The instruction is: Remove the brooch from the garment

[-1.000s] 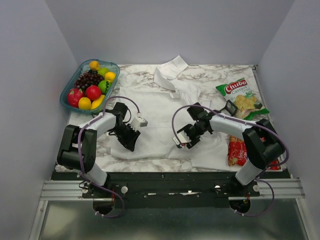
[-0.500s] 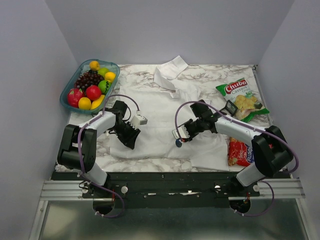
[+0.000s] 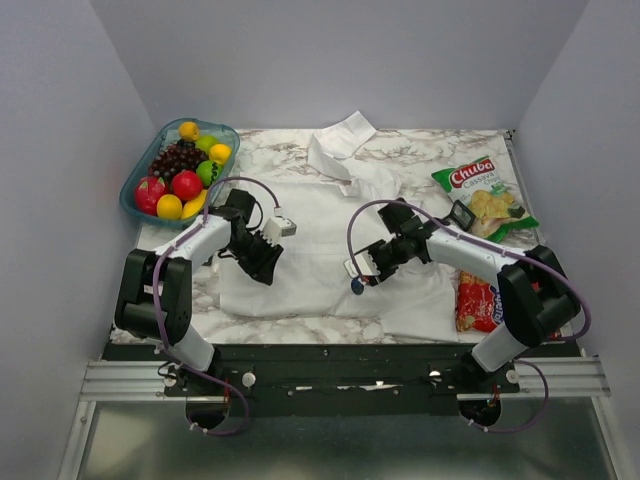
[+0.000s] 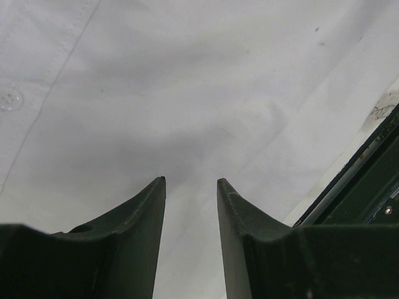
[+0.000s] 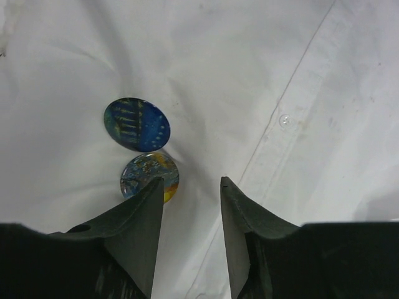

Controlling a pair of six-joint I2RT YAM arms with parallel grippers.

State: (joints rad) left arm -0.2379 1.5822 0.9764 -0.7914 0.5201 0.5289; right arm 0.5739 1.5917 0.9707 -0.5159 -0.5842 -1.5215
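Observation:
The garment [image 3: 320, 220] is a white shirt spread flat across the marble table. In the right wrist view a round dark-blue brooch [image 5: 137, 124] lies on the cloth [image 5: 299, 81], and a second round disc [image 5: 148, 175], blue and yellow, touches it just below. My right gripper [image 5: 192, 180] is open above the cloth; its left fingertip overlaps the blue-and-yellow disc and nothing is between the fingers. From above, the brooch [image 3: 357, 286] shows as a dark dot beside the right gripper [image 3: 366, 278]. My left gripper [image 3: 265, 270] is open over bare white cloth [image 4: 187, 112].
A blue bowl of fruit [image 3: 180, 172] stands at the back left. A green chips bag [image 3: 480, 190], a small black square frame [image 3: 461, 214] and a red packet [image 3: 472, 302] lie at the right. The table's near edge [image 4: 361, 180] shows in the left wrist view.
The right gripper has drawn back a little, and the brooch now shows on the cloth beside it. The left gripper has shifted slightly toward the back of the table.

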